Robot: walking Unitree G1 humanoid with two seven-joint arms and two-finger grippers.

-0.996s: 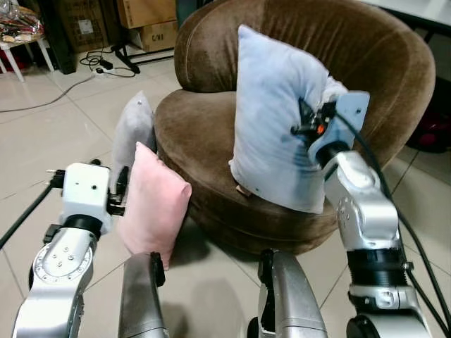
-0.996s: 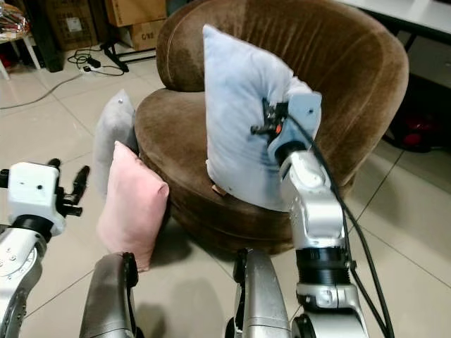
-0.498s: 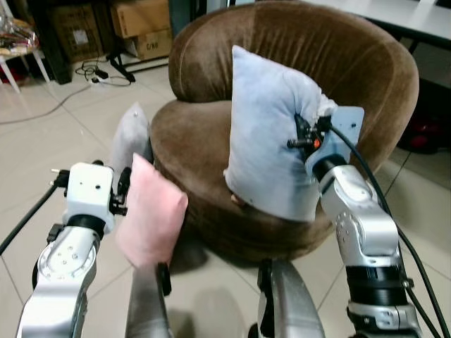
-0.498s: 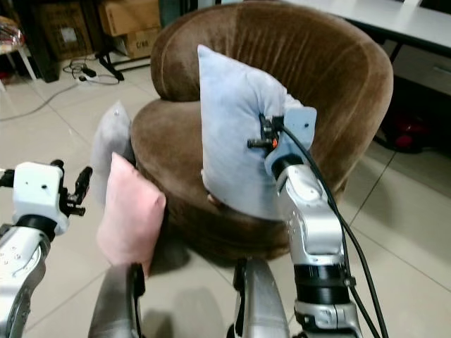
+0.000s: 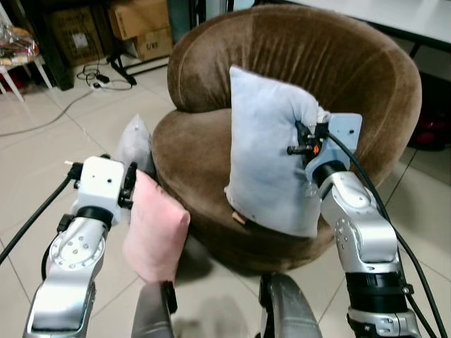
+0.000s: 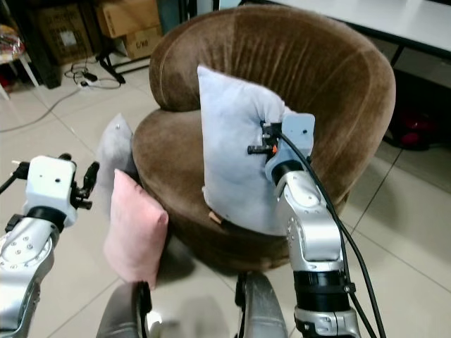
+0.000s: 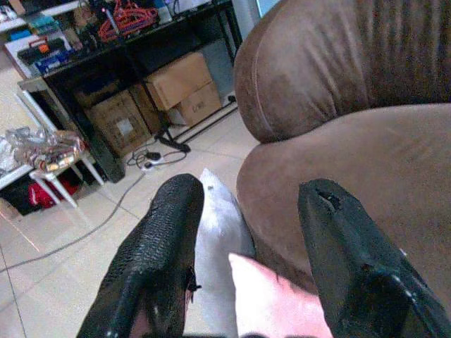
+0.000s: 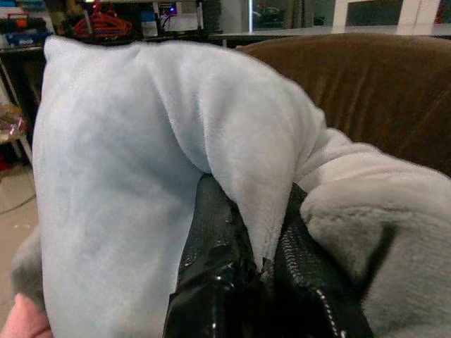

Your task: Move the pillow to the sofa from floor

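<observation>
Held at the sofa (image 5: pixel 366 84) seat, a soft, light blue pillow (image 5: pixel 264 151) is pinched at its edge by the clamped right gripper (image 5: pixel 304 144).

1. The pillow (image 5: pixel 268 162) pinched in the right gripper (image 8: pixel 243 271) is plain pale blue.
2. The round sofa (image 5: pixel 352 77) is dark brown velvet.
3. The pillow leaning on the sofa's base (image 5: pixel 156 229) is plain pink.
4. Behind it, another pillow (image 5: pixel 134 146) is grey.
5. The left gripper (image 7: pixel 246 211) has black textured fingers.
6. The floor tiles (image 5: pixel 42 151) are pale beige.
7. The cardboard boxes (image 5: pixel 141 28) are tan.
</observation>
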